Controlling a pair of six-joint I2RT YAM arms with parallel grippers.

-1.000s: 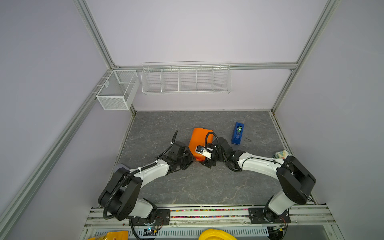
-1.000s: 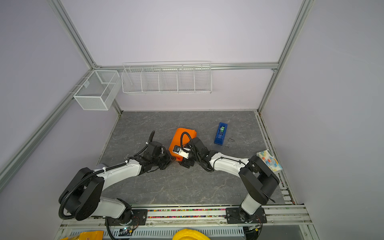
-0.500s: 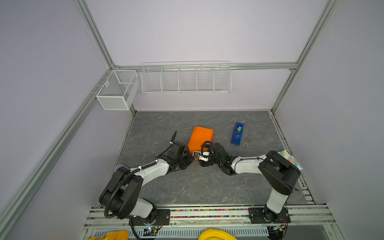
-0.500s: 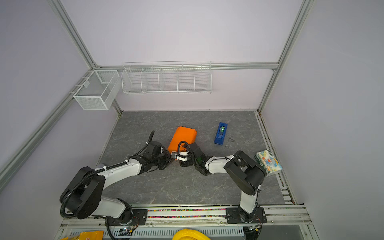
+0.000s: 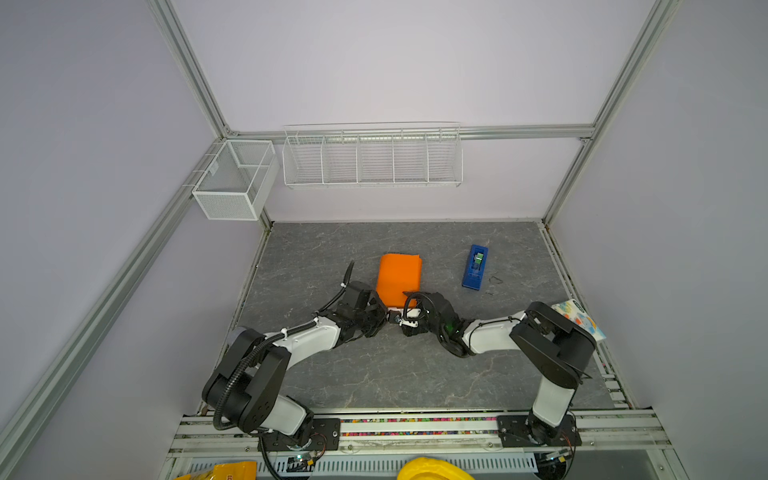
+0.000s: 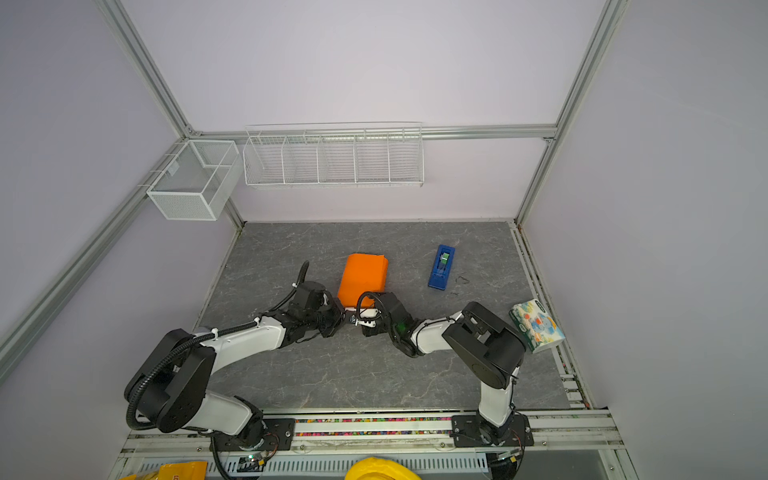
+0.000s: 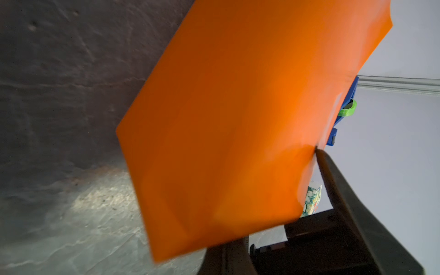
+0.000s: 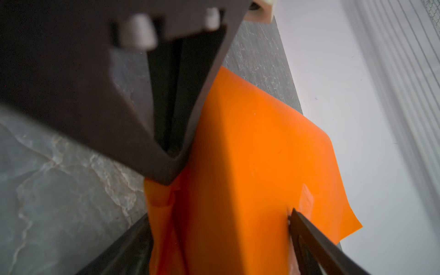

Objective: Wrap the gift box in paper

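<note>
Pulled back within the last second from atop the wrapped parcel to its near end, elbow folded in: right hand (image 5: 405,321), spread wide, straddling that end, one fingertip (image 8: 294,217) touching the paper (image 5: 399,276). No real shift for left hand (image 5: 386,317), just beside the right one: closed tight, tip against a crumpled fold at the parcel's near corner. Cannot tell whether that fold is actually pinched. Gift box not visible anywhere, presumably inside the paper, directly ahead of both hands. Handling, as a guess: light, thin, creasable, smooth enough to slip. Loose corner of sheet sticking out past one finger of the right hand, so likely to spring open if let go. Best taken at that loose edge or the corner fold, pinched flat and pressed against the stiffer box underneath, not crushed mid-panel. Tape dispenser (image 5: 474,268) beyond the right hand, off to its outer side, well apart. Colourful packet (image 5: 579,320) back by the right elbow, at the worktop edge. Worktop (image 5: 374,374) dark grey, stone-patterned, flat, matte. Pale lilac walls and aluminium frame all round, wire rack (image 5: 372,158) and mesh bin (image 5: 232,183) hung far beyond both hands.
</note>
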